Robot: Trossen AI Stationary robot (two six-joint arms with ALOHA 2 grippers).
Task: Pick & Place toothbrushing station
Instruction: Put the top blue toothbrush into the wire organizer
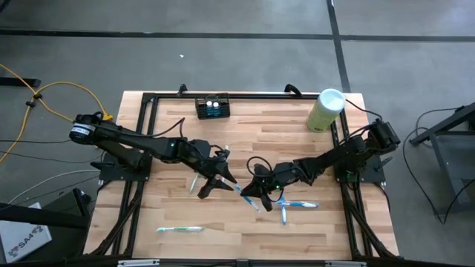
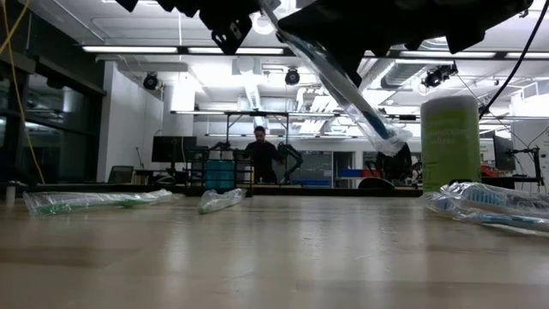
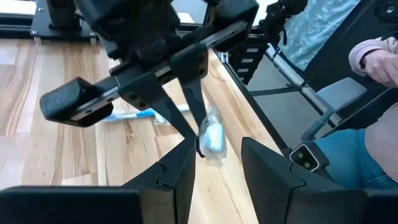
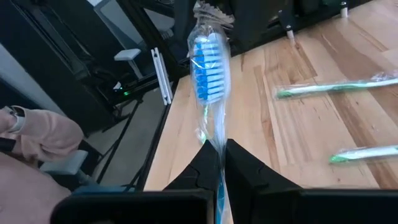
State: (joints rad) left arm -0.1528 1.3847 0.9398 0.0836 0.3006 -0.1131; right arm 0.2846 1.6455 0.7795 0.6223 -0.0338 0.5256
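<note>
- The toothbrushing station, the small black slotted caddy, is sitting at the far edge of the desk, just inside the black frame, well apart from both arms.
- Out in the middle, the right pincer is clamping tight on a wrapped blue toothbrush and holding it up off the desk; the right wrist view is showing the blue bristles inside the clear wrapper, sticking out beyond the closed fingers.
- The left pincer is hovering right beside it, jaws standing apart with the brush head between them; in the left wrist view its fingers are framing the wrapped brush head from either side without touching it.
- Another wrapped blue toothbrush is lying on the desk just beside the right pincer.
- A wrapped green toothbrush is lying near the front edge.
- A pale green cylinder with a white lid is standing upright at the far right corner.
- A person is standing in the room beyond the desk.
</note>
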